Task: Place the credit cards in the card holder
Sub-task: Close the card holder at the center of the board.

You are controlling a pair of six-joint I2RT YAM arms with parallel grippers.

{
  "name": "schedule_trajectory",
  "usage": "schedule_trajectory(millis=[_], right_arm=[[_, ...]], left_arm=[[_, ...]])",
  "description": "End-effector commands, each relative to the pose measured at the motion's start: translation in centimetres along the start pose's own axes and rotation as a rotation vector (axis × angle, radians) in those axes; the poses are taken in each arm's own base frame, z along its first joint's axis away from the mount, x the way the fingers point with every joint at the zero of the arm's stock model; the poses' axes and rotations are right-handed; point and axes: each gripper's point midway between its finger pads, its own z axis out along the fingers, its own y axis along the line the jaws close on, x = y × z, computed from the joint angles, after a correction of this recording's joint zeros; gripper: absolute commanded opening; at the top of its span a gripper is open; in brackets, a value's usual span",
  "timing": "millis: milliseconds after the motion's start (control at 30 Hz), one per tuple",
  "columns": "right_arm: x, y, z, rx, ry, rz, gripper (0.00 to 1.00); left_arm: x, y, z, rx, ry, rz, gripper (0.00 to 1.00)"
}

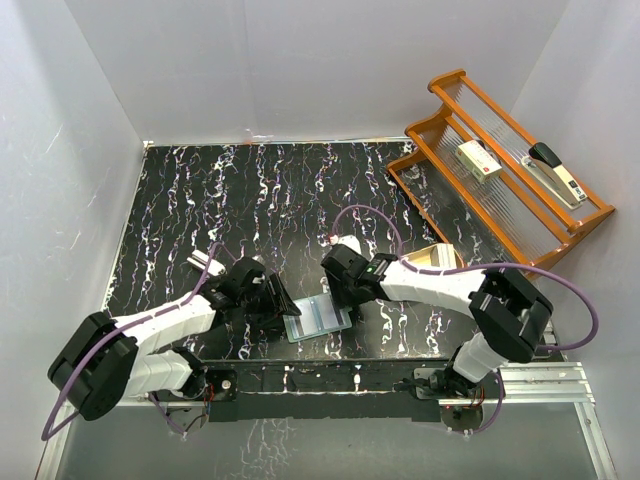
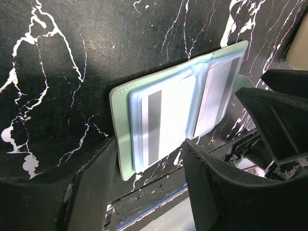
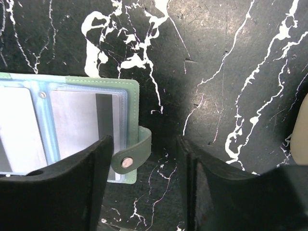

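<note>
Desk (image 1: pixel 250 200): black marbled top under both arms, carrying everything named here.
Wooden rack (image 1: pixel 437 120): well beyond and to the right of the right end effector (image 3: pixel 144 142); plays no part now.
Tan bowl-like object (image 1: pixel 432 257): just right of the right end effector, apart from the fingers.
Left end effector (image 2: pixel 150 144): fingers about half apart with nothing pinched; it hangs over the holder's left edge.
Right end effector: fingers likewise about half apart and empty, poised over the holder's right edge.
Card holder (image 1: pixel 318 320): lies open and flat on the desk between the two end effectors, its clear sleeves facing up.
Credit cards (image 2: pixel 168 115): pale, with grey stripes, seen through the sleeves on both halves, directly below and ahead of each end effector's fingers.
Snap tab (image 3: pixel 132 156): sticks out from the holder's right edge, just beside the right end effector's left finger; whether it touches is unclear.
Done so far: cards appear seated in the sleeves; no loose card shows on the desk, though the arms hide some of it.
Left to do: likely little; perhaps pressing a card fully home, judging by both end effectors being empty and close.
</note>
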Motion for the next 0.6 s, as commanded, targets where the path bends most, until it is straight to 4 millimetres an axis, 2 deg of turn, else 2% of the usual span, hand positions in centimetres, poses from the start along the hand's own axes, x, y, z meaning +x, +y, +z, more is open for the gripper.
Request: schedule_trajectory(millis=[0,167,333,567], right_arm=[[-0.4,0.0,0.7,0.001,-0.027,0.025,0.47],[0.3,0.1,1.1,-0.011,-0.021,0.048,0.33],[0.9,0.5,1.4,-0.043,-0.012,0.066,0.20],[1.4,1.9,1.4,-0.123,0.002,0.102,0.16]], left_arm=[[-0.4,-0.4,-0.2,-0.002,-0.007,0.002,0.56],[-0.8,-2.1,-0.8,0.067,-0.022,0.005,0.56],[-0.9,-3.0,-1.2,0.109,-0.029,0.002,0.56],[-1.0,-4.0,-1.6,0.164,-0.034,0.010,0.56]])
